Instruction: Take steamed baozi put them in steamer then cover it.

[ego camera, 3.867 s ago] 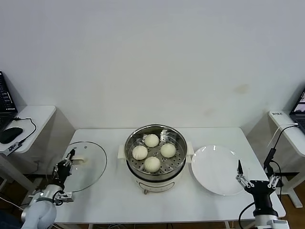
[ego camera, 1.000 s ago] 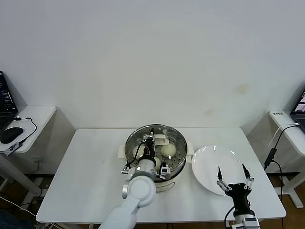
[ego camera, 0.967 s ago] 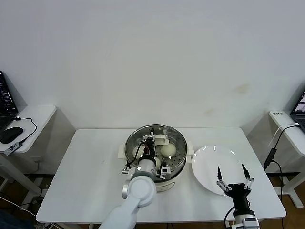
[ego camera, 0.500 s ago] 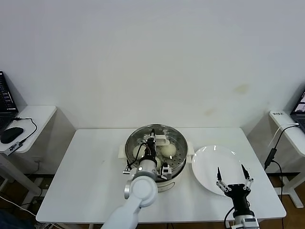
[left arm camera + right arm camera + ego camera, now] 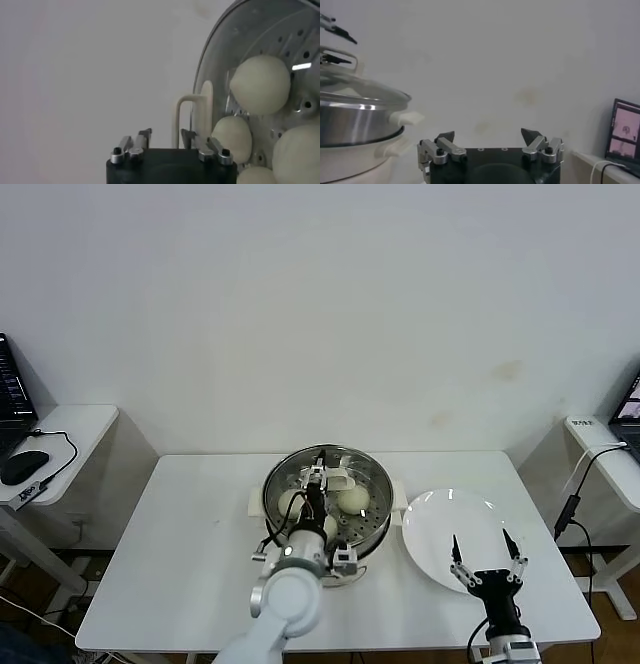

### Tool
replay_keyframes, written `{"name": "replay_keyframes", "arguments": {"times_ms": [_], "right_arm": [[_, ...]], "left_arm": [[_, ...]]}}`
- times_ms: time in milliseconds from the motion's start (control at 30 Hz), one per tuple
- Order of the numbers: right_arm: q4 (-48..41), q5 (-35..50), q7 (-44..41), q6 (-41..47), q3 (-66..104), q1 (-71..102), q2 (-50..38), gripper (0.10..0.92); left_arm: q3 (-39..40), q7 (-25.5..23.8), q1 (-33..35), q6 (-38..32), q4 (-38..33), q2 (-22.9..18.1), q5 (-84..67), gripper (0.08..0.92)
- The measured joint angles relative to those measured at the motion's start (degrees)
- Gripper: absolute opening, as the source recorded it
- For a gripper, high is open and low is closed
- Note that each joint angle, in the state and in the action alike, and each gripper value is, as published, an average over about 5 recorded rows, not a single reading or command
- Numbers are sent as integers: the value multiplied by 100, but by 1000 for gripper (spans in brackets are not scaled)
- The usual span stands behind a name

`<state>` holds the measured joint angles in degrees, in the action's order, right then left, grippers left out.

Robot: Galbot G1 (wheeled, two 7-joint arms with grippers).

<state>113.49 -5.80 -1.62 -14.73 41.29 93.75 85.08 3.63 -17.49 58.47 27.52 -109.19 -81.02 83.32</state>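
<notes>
your left pincer (image 5: 322, 477) hangs over the steamer (image 5: 372, 519), level with the cream-white handle (image 5: 186, 116) of the cover (image 5: 352, 462). in the left wrist view its fingers (image 5: 141, 141) stand apart on either side of that handle, with a gap showing between metal and handle, so it has hold of nothing. the cover sits on the steamer's rim; the right wrist view shows the glass dome resting level on the steel pot, handle uppermost.

the steamed baozi (image 5: 260, 84) lie under the glass on the perforated tray. you can make out four in the left wrist view, some cut off at the edge; in the head view the arm hides part of them.

the relation that matters for your coming move is simple: the cover's handle lies level with the left pincer, between its upper and lower fingers, its long axis running at right angles to the line from finger to finger. going straight up would catch it, so i judge the safe way out is straight back on the level, then toward your left side of the table (image 5: 190, 534). the task looks all but finished, with baozi in and cover on.

your right pincer (image 5: 487, 556) waits near the front edge of the table, over the near part of the white plate (image 5: 450, 519), fingers spread wide and empty. it is well clear of the steamer; the left arm is the nearer one by far.

no brand, label or readable writing shows on the steamer, cover or plate. the screen (image 5: 624, 132) far off in the right wrist view is too small to read.
</notes>
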Motion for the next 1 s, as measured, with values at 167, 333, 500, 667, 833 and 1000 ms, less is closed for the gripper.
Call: {"name": "replay_keyframes", "arguments": {"times_ms": [167, 333, 500, 667, 833, 1000], "right_arm": [[-4, 15, 0, -5, 1, 20, -19, 823], [2, 68, -6, -16, 7, 57, -82, 823], [23, 147, -28, 9, -21, 63, -107, 823], [57, 150, -66, 85, -131, 59, -76, 823], [82, 227, -167, 250, -291, 144, -114, 823], [190, 453, -337, 633, -402, 370, -286, 823]], "left_arm": [[-81, 209, 357, -115, -530, 262, -261, 792], [-320, 594, 918, -324, -1187, 524, -780, 822], [-919, 1326, 1724, -727, -1722, 719, -1990, 823], [-1848, 2100, 2579, -1329, -1981, 835, -3818, 823], [-2505, 2607, 3367, -1911, -2057, 843, -5711, 823], [-2891, 2939, 4000, -2583, -2000, 842, -7259, 823]]}}
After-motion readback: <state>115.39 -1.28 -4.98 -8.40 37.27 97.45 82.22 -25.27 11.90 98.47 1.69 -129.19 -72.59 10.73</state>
